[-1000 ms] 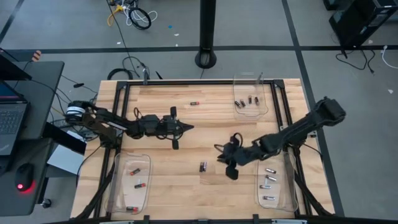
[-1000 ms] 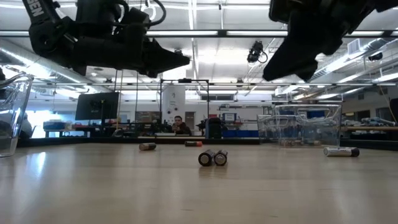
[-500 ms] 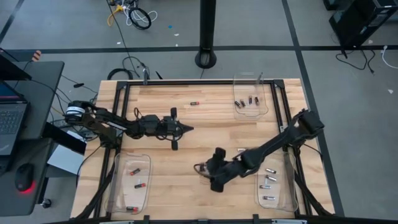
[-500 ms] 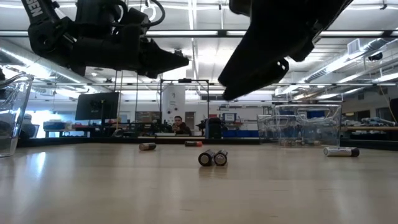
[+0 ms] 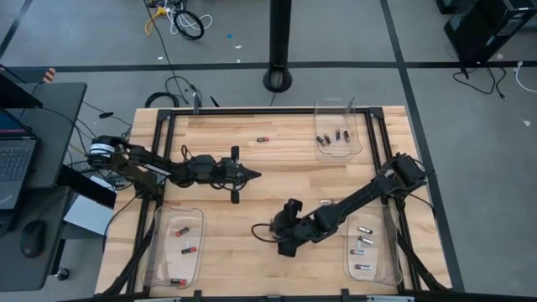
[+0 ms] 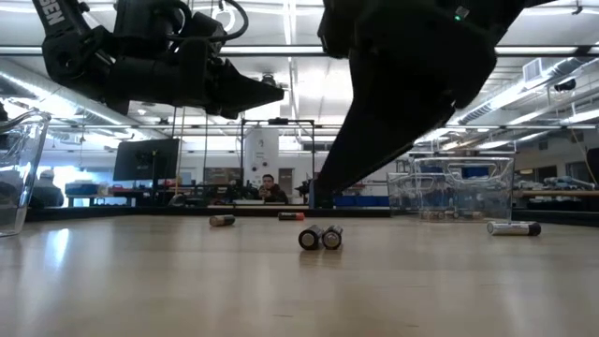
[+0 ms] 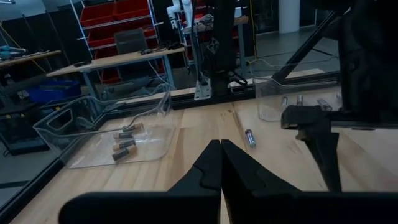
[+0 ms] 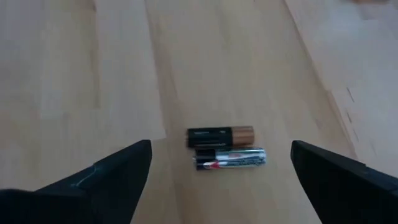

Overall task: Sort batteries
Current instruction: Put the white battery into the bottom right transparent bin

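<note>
The right tool [image 8: 221, 171] is swinging in from three o'clock, spreading its fingers wide above the black-and-copper battery [image 8: 220, 136] and silvery battery [image 8: 229, 159] lying side by side mid-bench, likely readying a pick. The left tool [image 5: 253, 174] is waiting closed at ten o'clock.

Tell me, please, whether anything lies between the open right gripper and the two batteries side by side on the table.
Nothing visible does: the right gripper is open, and bare wood leads to the black-and-copper battery and the silvery battery touching it.
</note>
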Robot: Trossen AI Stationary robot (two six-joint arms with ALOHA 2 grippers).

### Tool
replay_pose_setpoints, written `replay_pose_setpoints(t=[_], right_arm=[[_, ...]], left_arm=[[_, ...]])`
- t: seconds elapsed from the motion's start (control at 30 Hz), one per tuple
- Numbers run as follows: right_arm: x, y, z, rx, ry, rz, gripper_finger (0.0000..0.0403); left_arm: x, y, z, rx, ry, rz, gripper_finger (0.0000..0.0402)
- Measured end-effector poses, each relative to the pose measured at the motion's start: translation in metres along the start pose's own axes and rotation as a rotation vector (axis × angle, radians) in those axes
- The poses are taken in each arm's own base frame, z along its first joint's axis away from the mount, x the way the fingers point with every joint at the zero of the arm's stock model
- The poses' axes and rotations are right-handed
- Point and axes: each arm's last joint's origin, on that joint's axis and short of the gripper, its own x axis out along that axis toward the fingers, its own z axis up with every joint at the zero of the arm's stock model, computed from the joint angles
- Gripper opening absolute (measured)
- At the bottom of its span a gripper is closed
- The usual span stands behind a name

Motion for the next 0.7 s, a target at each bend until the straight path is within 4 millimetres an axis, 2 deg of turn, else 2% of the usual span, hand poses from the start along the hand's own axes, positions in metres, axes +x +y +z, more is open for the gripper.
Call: replay_pose_setpoints(t=[0.43,0.7], right_arm=[[0.009,-0.012,-0.005,-0.024,0.037,0.008,0.0394],[0.013,-0.013,-0.009,-0.022,-0.008,0.042,0.0388]], left_arm=[[0.000,0.000,0.000,0.000,-0.001,-0.001,0.0008],[0.000,0.000,0.000,0.000,-0.001,-0.002,0.0008]])
